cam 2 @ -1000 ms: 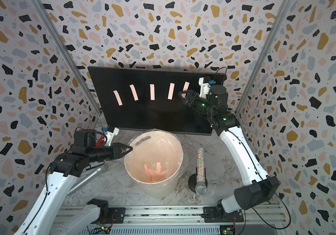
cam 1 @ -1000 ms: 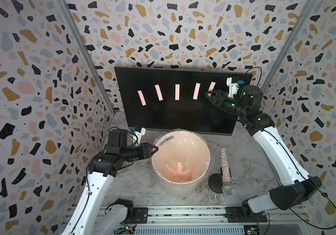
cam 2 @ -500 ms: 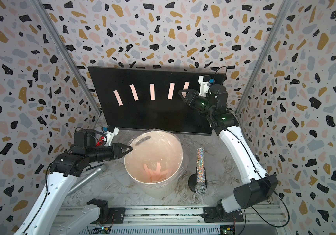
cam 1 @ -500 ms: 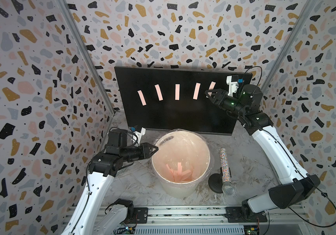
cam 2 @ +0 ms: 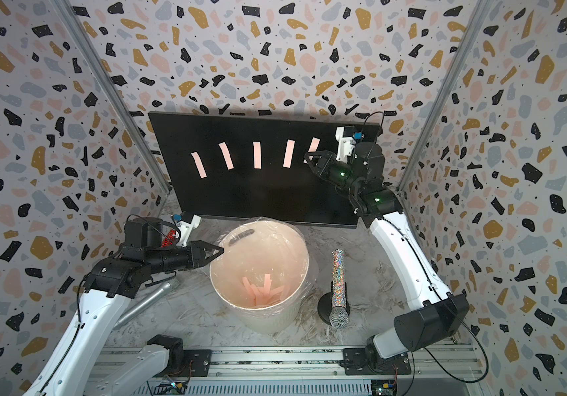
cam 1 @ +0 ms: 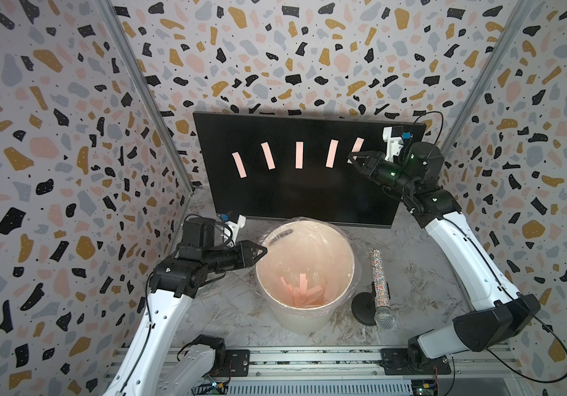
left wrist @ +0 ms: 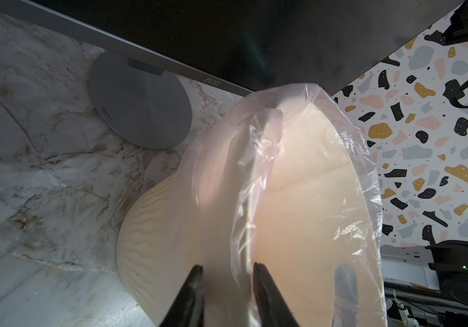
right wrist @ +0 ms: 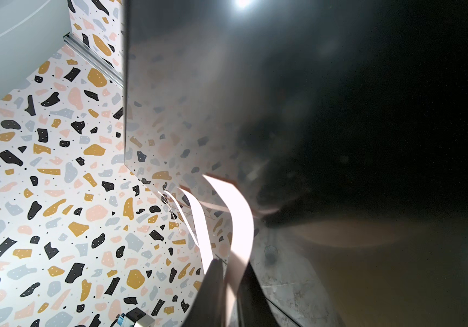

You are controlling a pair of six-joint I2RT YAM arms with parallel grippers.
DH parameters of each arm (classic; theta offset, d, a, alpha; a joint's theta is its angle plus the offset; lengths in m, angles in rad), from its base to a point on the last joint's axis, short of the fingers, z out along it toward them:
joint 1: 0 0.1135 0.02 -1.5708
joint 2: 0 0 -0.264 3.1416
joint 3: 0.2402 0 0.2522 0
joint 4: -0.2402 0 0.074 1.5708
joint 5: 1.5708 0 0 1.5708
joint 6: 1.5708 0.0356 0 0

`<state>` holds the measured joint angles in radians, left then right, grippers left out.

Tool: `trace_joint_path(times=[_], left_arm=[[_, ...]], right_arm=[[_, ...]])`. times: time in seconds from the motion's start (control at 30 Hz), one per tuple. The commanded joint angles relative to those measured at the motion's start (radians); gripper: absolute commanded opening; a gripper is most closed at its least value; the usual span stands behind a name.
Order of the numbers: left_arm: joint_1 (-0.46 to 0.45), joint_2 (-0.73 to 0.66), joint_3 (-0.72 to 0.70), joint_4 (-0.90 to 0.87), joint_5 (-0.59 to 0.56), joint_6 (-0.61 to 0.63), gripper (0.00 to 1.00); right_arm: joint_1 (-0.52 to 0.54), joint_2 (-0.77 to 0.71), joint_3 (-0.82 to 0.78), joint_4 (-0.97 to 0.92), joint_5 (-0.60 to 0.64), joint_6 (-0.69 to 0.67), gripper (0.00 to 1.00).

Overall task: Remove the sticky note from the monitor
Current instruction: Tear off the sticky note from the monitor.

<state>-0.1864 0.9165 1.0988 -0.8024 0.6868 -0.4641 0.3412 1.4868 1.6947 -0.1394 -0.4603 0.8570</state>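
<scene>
The black monitor [cam 1: 309, 199] [cam 2: 268, 199] stands at the back with several pink sticky notes in a row. My right gripper [cam 1: 352, 158] [cam 2: 307, 158] is at the rightmost sticky note [cam 1: 358, 144] [cam 2: 314, 144]. In the right wrist view the note [right wrist: 241, 220] curls off the screen [right wrist: 340, 85] and runs between the fingers of the right gripper [right wrist: 231, 263], which is shut on it. My left gripper [cam 1: 264, 251] [cam 2: 221, 250] [left wrist: 227, 269] is at the white bucket's [cam 1: 309, 325] near-left rim, its jaws straddling the rim and plastic liner.
Other notes [cam 1: 298, 155] stay stuck left of the held one. Several pink strips [cam 1: 304, 291] lie in the lined bucket. A glittery microphone [cam 1: 379, 288] leans on a black stand right of the bucket. A silver microphone [cam 2: 148, 301] lies under the left arm. The monitor's round base [left wrist: 142, 107] is behind the bucket.
The right gripper's jaws have closed on the lower end of the rightmost note. The left arm and bucket have not moved.
</scene>
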Motion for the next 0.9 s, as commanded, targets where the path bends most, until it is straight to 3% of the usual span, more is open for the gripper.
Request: trace_joint_path(times=[0.0,0.2,0.87], left_arm=[[-0.004,-0.002,0.012,-0.015,0.017,0.004,0.31],[-0.004,-0.003,0.01,-0.014,0.017,0.004,0.3],[-0.004,-0.006,0.006,-0.014,0.016,0.003,0.3]], right_arm=[[-0.01,-0.001,-0.013,0.015,0.011,0.019,0.12],[-0.01,-0.009,-0.023,0.016,0.002,0.021,0.0],[-0.01,-0.031,-0.03,-0.009,-0.024,0.004,0.0]])
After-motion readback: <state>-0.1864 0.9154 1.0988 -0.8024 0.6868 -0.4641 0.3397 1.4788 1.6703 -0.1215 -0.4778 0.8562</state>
